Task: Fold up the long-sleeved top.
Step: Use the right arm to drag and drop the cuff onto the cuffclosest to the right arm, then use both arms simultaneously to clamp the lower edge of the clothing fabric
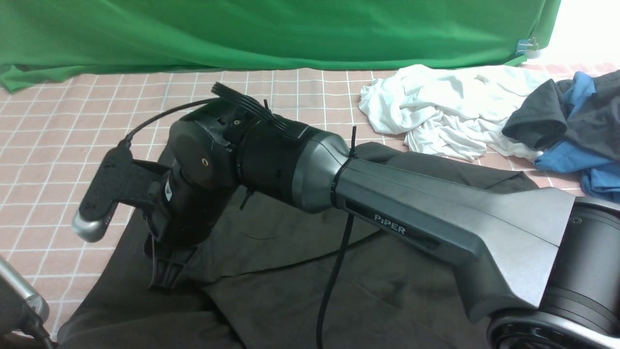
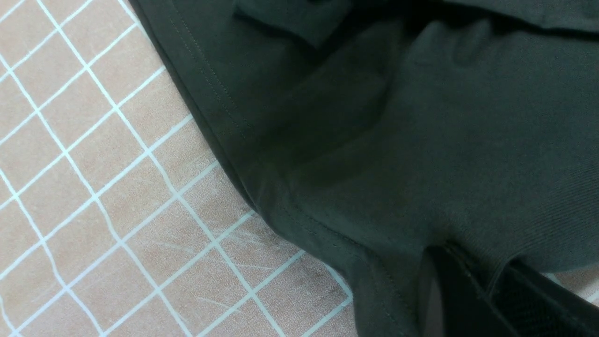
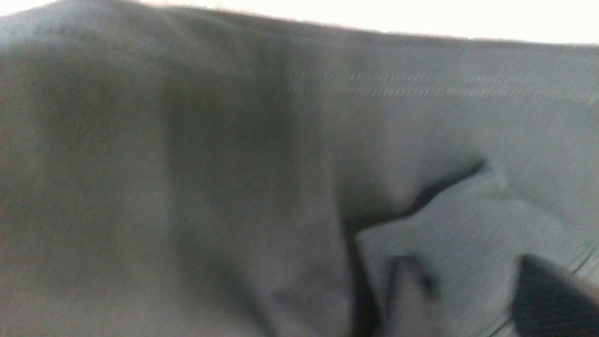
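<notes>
The long-sleeved top [image 1: 300,271] is a large black garment spread over the near part of the table, with folds across it. My right arm reaches across it to the left, and its gripper [image 1: 164,281] points down onto the cloth near the top's left side. In the blurred right wrist view the right gripper [image 3: 468,285] has its fingers apart over the fabric, gripping nothing. In the left wrist view my left gripper [image 2: 489,285] is shut on a ribbed edge of the top [image 2: 374,140], beside a stitched hem. Only a bit of the left arm [image 1: 17,300] shows in front.
A crumpled white garment [image 1: 436,111] lies at the back right. A charcoal-grey garment with a blue one [image 1: 571,131] lies at the far right edge. A green backdrop [image 1: 271,29] hangs behind the pink checked tablecloth [image 1: 48,145].
</notes>
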Tool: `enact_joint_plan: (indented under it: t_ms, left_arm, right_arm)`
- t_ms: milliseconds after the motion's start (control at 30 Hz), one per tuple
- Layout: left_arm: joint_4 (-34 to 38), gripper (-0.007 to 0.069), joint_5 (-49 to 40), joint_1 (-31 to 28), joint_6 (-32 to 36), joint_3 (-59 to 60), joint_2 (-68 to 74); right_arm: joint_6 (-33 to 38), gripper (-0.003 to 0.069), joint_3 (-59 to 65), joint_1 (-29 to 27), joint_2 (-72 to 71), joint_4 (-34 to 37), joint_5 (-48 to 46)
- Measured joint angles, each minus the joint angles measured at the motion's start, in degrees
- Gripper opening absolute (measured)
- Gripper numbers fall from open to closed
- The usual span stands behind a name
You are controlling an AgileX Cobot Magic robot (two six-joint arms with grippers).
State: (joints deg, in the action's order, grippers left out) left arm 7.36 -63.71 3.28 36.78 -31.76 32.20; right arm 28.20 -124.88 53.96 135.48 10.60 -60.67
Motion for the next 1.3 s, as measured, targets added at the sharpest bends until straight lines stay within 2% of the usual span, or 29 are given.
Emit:
enact_joint_plan:
  t_ms: [100,167,233,400,433,500,567,700,733,767,867,1000,1100,1200,1300]
  left_arm:
    - [0.0,0.0037,0.0,0.0,0.0,0.0,0.0]
    - [0.0,0.0037,0.0,0.0,0.0,0.0,0.0]
    - [0.0,0.0037,0.1,0.0,0.0,0.0,0.0]
    - [0.0,0.0037,0.2,0.0,0.0,0.0,0.0]
    - [0.0,0.0037,0.2,0.0,0.0,0.0,0.0]
    - [0.0,0.0037,0.2,0.0,0.0,0.0,0.0]
    - [0.0,0.0037,0.2,0.0,0.0,0.0,0.0]
    - [0.0,0.0037,0.2,0.0,0.0,0.0,0.0]
    - [0.0,0.0037,0.4,0.0,0.0,0.0,0.0]
    - [0.0,0.0037,0.4,0.0,0.0,0.0,0.0]
    - [0.0,0.0037,1.4,0.0,0.0,0.0,0.0]
    - [0.0,0.0037,1.9,0.0,0.0,0.0,0.0]
    - [0.0,0.0037,1.9,0.0,0.0,0.0,0.0]
    - [0.0,0.0037,2.0,0.0,0.0,0.0,0.0]
    - [0.0,0.0037,2.8,0.0,0.0,0.0,0.0]
  right_arm:
    - [-0.8,0.0526,0.0,0.0,-0.7,-0.2,-4.6]
    - [-2.0,0.0528,0.0,0.0,-1.9,-0.6,-7.5]
    - [-3.5,0.0497,0.0,0.0,-3.2,-1.6,-8.4]
    - [-8.8,0.0247,1.3,0.0,-10.1,-8.2,-8.9]
    - [-9.0,0.0239,1.5,0.0,-10.8,-8.9,-8.8]
    - [-11.2,0.0171,5.9,-0.1,-15.0,-12.5,-8.8]
    - [-12.5,0.0158,11.5,-0.8,-19.7,-14.1,-8.8]
    - [-14.7,0.0174,22.4,-3.0,-26.6,-15.0,-9.0]
    - [-16.2,0.0190,29.2,-4.2,-30.9,-15.3,-9.1]
    - [-16.4,0.0191,30.0,-4.4,-31.4,-15.4,-9.1]
    - [-19.0,0.0206,43.0,-5.2,-40.7,-16.1,-9.1]
    - [-19.8,0.0213,54.9,-3.8,-48.6,-16.2,-9.1]
    - [-19.8,0.0228,66.1,-0.5,-56.7,-16.1,-8.7]
    - [-19.8,0.0281,73.0,0.9,-61.2,-16.1,-7.9]
    - [-19.8,0.0418,81.6,1.4,-65.2,-16.1,-7.4]
